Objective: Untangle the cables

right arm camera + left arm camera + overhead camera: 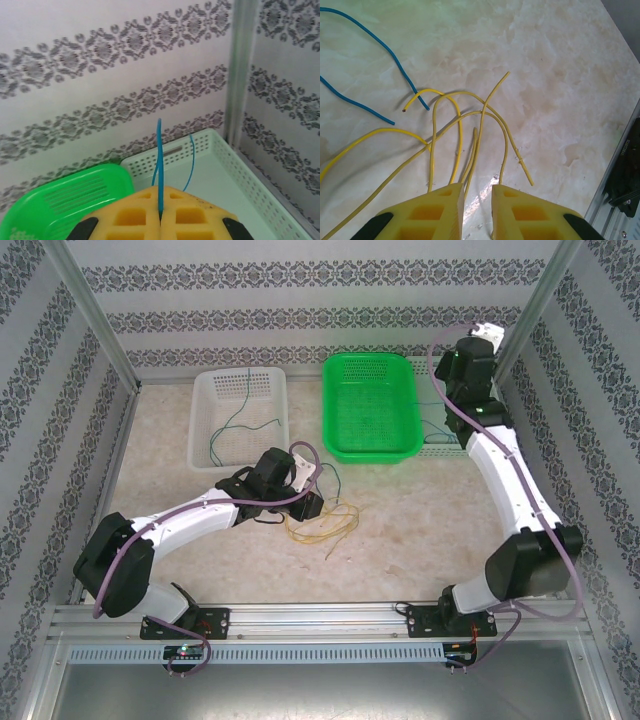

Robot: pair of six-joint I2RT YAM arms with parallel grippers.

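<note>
A loose tangle of yellow cables (470,117) lies on the marble tabletop, and also shows from above (325,525). My left gripper (478,189) hovers low over their near ends, open, with one or two strands running into the gap between its yellow fingers. A blue cable (385,47) curves across the table just beyond the yellow ones. My right gripper (160,192) is raised at the back right, shut on another blue cable (160,150) that sticks up from its closed jaws; a second thin blue strand (192,160) hangs beside it over a white basket (250,170).
A green basket (372,405) stands at the back middle, with a white basket (210,415) to its left holding thin dark wires (240,418). The other white basket (440,450) sits beside the green one at the right. A metal rail (320,615) borders the near edge.
</note>
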